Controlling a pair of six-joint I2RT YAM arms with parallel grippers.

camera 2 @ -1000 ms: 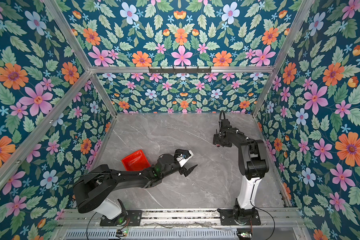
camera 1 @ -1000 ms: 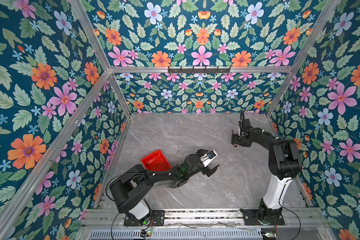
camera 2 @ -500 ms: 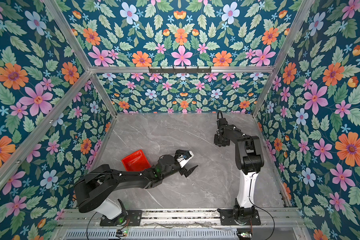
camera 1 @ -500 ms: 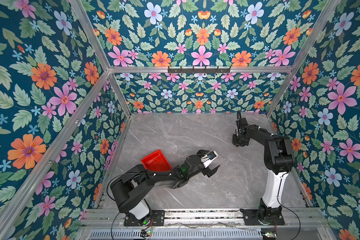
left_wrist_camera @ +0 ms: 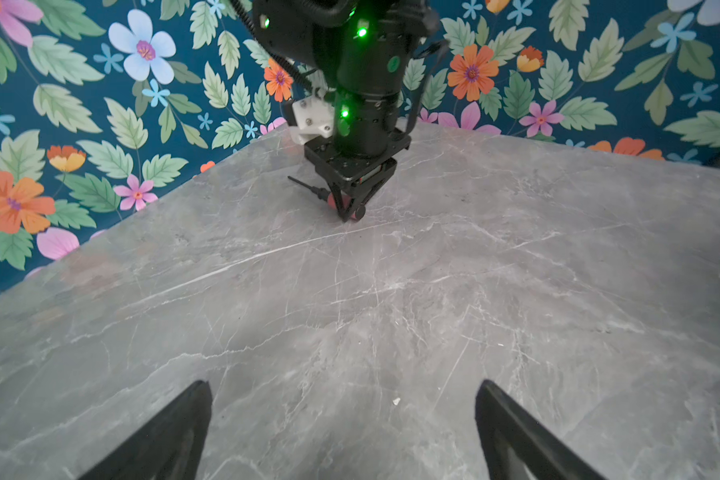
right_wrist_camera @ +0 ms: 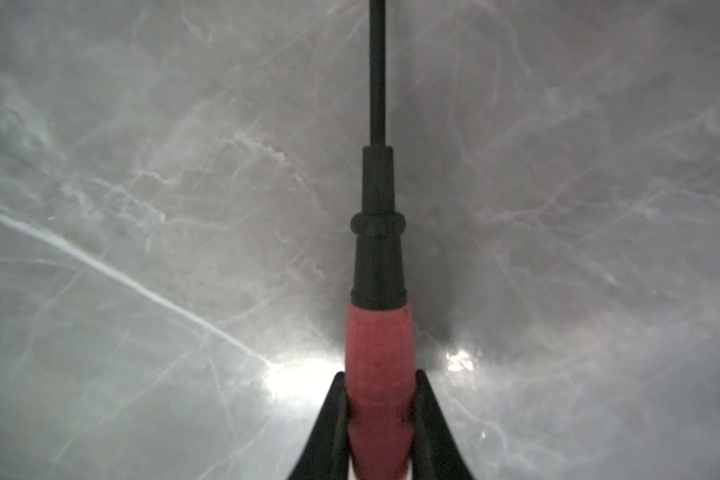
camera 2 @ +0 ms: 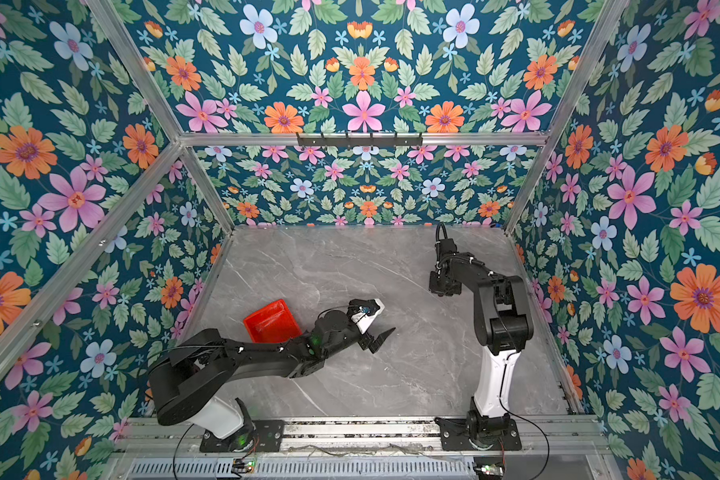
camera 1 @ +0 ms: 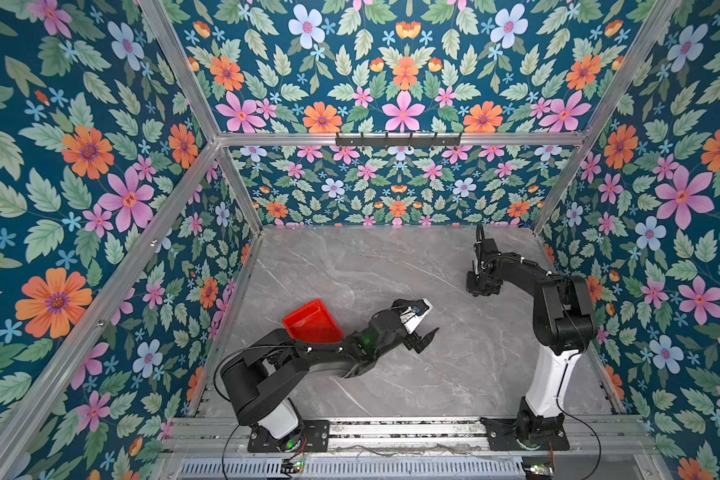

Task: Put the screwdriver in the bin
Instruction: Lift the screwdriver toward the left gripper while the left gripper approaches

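Grasp step: right gripper (right_wrist_camera: 381,380) clamped on screwdriver (right_wrist_camera: 377,332) handle; left gripper (left_wrist_camera: 344,392) open, empty. Nxt: lift, carry to bin (camera 1: 308,322), far off, near left gripper.

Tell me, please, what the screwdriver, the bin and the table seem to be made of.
The screwdriver: matte, finely ribbed pinkish-red handle, probably plastic or rubber; thin black shaft, likely coated metal. The bin: smooth, bright red, thin-walled, apparently plastic. The table: grey with white veins and glare, polished stone or a stone-look laminate.
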